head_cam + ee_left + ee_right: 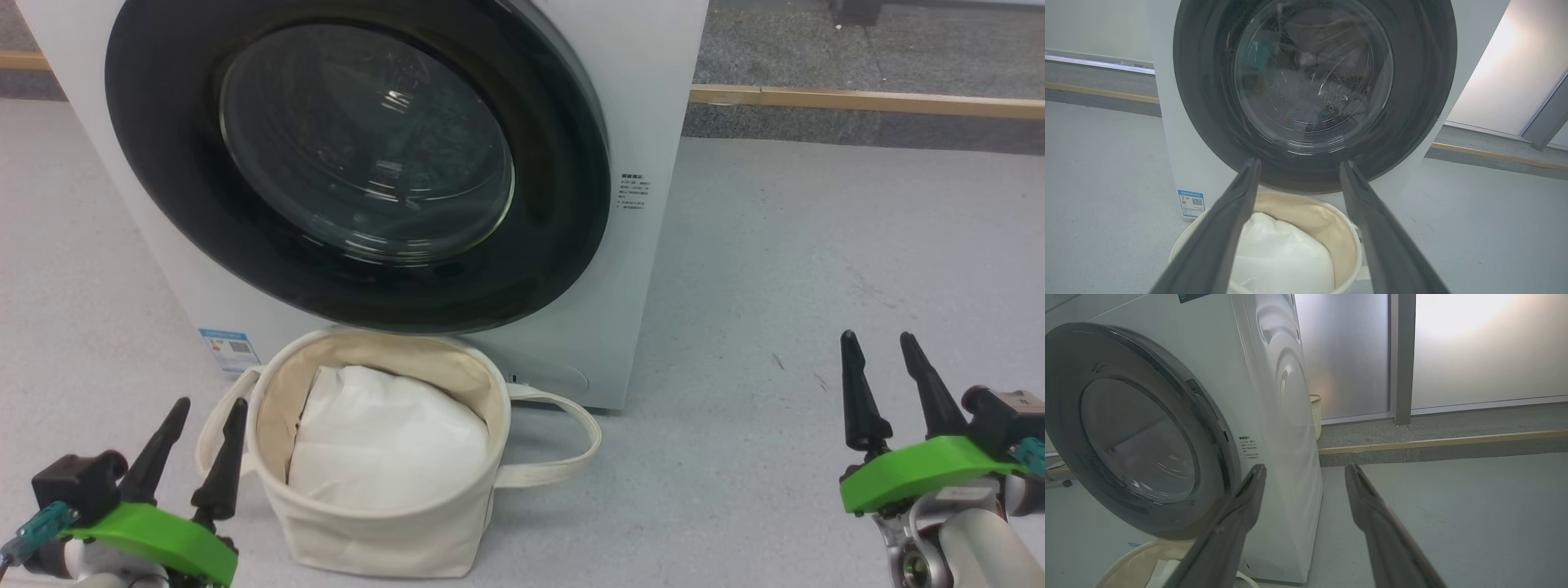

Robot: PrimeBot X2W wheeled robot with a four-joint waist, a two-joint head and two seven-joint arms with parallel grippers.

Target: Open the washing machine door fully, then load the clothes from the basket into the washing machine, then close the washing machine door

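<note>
black-rimmed round glass door (163, 180) shut, top cropped, cream canvas basket (384, 539) at 6 o'clock, white cloth (384, 441) hiding its contents (drum (1331, 94) murky), left gripper (211, 402), right gripper (878, 336) both spread, empty

A pale grey floor (1453, 506) spreads ahead of the right gripper (1305, 467). Beyond its fingertips a wooden strip (1445, 442) edges a darker raised step (1433, 424), backed by frosted glass panels (1347, 355) and a grey post (1402, 355). Light glows through the panel at upper right. Left of the post stands what may be a woven bin (1315, 416).
</note>
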